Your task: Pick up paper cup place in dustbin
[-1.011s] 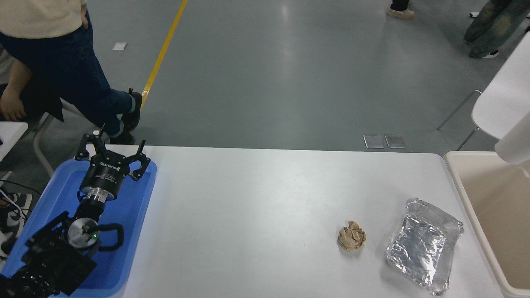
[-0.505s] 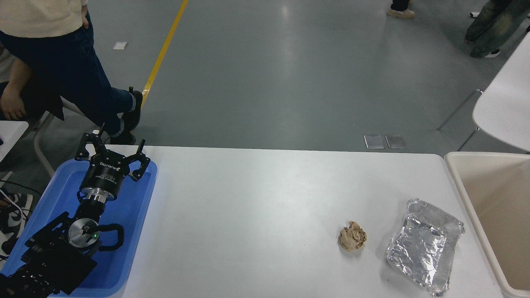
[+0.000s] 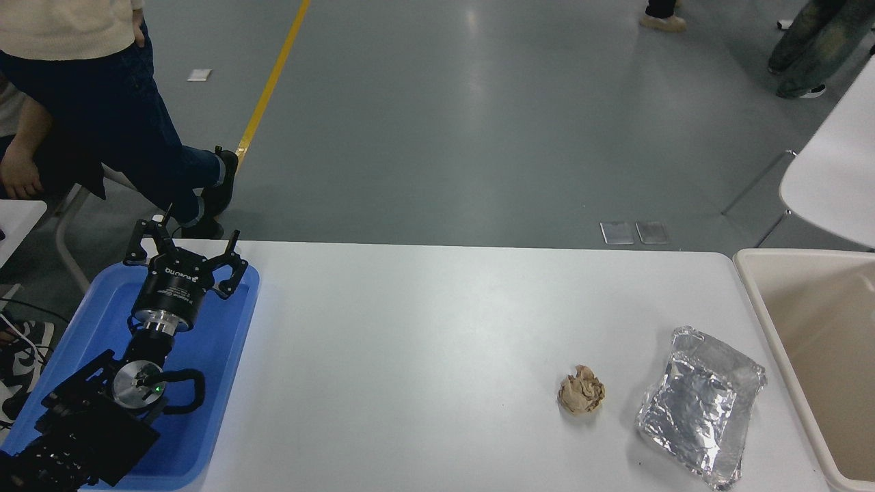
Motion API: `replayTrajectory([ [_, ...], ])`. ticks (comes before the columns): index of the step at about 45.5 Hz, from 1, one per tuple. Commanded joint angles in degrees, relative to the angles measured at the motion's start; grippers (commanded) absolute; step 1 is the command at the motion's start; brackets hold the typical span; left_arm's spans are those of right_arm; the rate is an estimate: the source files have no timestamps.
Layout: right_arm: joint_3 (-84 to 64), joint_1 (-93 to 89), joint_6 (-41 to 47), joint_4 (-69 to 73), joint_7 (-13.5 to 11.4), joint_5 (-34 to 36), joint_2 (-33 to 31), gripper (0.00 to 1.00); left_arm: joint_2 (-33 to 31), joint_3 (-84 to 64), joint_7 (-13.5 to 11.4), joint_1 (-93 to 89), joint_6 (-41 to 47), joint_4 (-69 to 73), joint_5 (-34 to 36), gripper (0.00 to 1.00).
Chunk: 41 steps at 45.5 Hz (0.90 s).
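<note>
- At right edge: dustbin (image 3: 752, 301), beige, open-topped.
- Paper cup: not visible; presumably light, crushable, best gripped gently at mid-wall.
- Left end effector (image 3: 183, 254): spread, empty, over blue tray (image 3: 225, 383).
- Right end effector: out of view.

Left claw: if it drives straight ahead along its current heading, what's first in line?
Probably the legs of the person beyond the table. The left claw, open, points away from the camera over the blue tray. It is high enough to clear the tray's rim.

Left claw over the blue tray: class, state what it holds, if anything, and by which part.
Nothing is held. The left claw is open and empty above the blue tray. The right claw is out of view.
</note>
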Motion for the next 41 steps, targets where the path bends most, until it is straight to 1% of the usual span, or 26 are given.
replayTrajectory([
  [1, 7.1, -10.01, -1.43, -8.71, 0.02, -0.08, 5.5, 0.0, 0.01, 0.0, 0.0, 0.0, 0.0, 0.0, 0.01, 1.0],
  [9, 7.28, -11.07, -4.33, -8.71, 0.02, -0.08, 6.73, 0.0, 0.01, 0.0, 0.0, 0.0, 0.0, 0.0, 0.01, 1.0],
  [10, 7.28, -11.07, -5.21, -8.71, 0.02, -0.08, 6.73, 0.11, 0.01, 0.0, 0.0, 0.0, 0.0, 0.0, 0.01, 1.0],
  [12, 7.28, -11.07, -7.84, -8.8, 0.02, -0.08, 6.73, 0.45, 0.01, 0.0, 0.0, 0.0, 0.0, 0.0, 0.01, 1.0],
  [13, 7.28, -11.07, -9.59, -8.71, 0.02, 0.0, 6.82, 0.57, 0.01, 0.0, 0.0, 0.0, 0.0, 0.0, 0.01, 1.0],
  [14, 7.28, -11.07, -11.44, -8.62, 0.02, 0.09, 6.91, 0.63, 0.01, 0.0, 0.0, 0.0, 0.0, 0.0, 0.01, 1.0],
  [17, 7.19, -11.07, -14.96, -7.92, 0.1, 0.09, 7.17, 0.75, 0.01, 0.0, 0.0, 0.0, 0.0, 0.0, 0.01, 1.0],
  [19, 7.19, -11.07, -15.41, -7.83, 0.1, 0.09, 7.26, 0.85, 0.01, 0.0, 0.0, 0.0, 0.0, 0.0, 0.01, 1.0],
  [20, 7.19, -11.07, -15.41, -7.74, 0.1, 0.09, 7.26, 0.87, 0.01, 0.0, 0.0, 0.0, 0.0, 0.0, 0.01, 1.0],
  [25, 7.19, -10.28, -15.32, -6.17, 0.1, 0.09, 7.26, 0.89, 0.01, 0.0, 0.0, 0.0, 0.0, 0.0, 0.01, 1.0],
  [29, 7.19, -7.39, -15.32, -0.11, 0.1, 0.09, 5.16, 0.89, 0.01, 0.0, 0.0, 0.0, 0.0, 0.0, 0.01, 1.0],
  [35, 6.23, -0.71, -15.32, 14.29, 0.1, -0.52, -2.66, 0.89, 0.01, 0.0, 0.0, 0.0, 0.0, 0.0, 0.01, 1.0],
  [41, 5.26, 5.97, -15.32, 26.61, 0.1, -0.87, -8.73, 0.89, -0.08, 0.0, 0.0, -0.09, 0.0, 0.0, 0.01, 1.0],
])
